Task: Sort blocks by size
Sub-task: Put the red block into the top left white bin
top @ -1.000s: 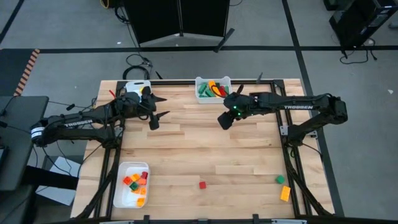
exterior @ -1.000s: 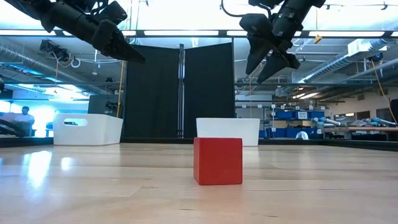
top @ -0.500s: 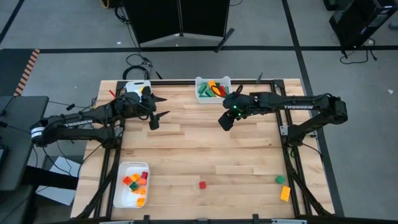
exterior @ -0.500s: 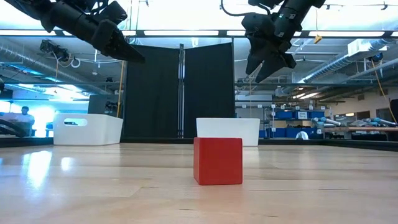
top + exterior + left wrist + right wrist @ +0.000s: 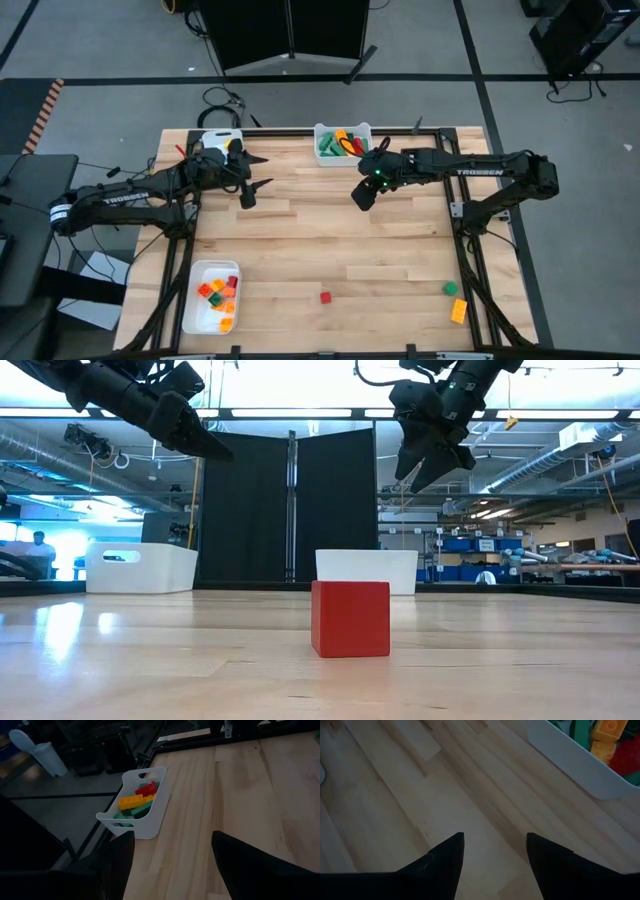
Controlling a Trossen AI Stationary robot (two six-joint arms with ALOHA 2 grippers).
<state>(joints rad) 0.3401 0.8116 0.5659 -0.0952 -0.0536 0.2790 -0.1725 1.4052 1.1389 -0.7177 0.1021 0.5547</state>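
Note:
Three loose blocks lie near the table's front edge: a red one (image 5: pixel 325 297) (image 5: pixel 350 618) in the middle, and a green one (image 5: pixel 450 289) and an orange one (image 5: pixel 459 311) at the right. My left gripper (image 5: pixel 260 172) (image 5: pixel 172 855) hovers open and empty over the far left of the table. My right gripper (image 5: pixel 362 192) (image 5: pixel 495 850) hangs open and empty above the bare wood, tipped downward, beside the far middle tray (image 5: pixel 342 142). That tray holds green, yellow and red blocks (image 5: pixel 136 802).
A white tray (image 5: pixel 204 297) at the near left holds several red, orange and green blocks. Another white tray (image 5: pixel 218 143) (image 5: pixel 140 567) stands at the far left corner. Bare wood lies across the table's middle. A person shows far off in the room at the left of the low view.
My right gripper has rolled a little about its own pointing line while staying in place. Nothing else has moved.

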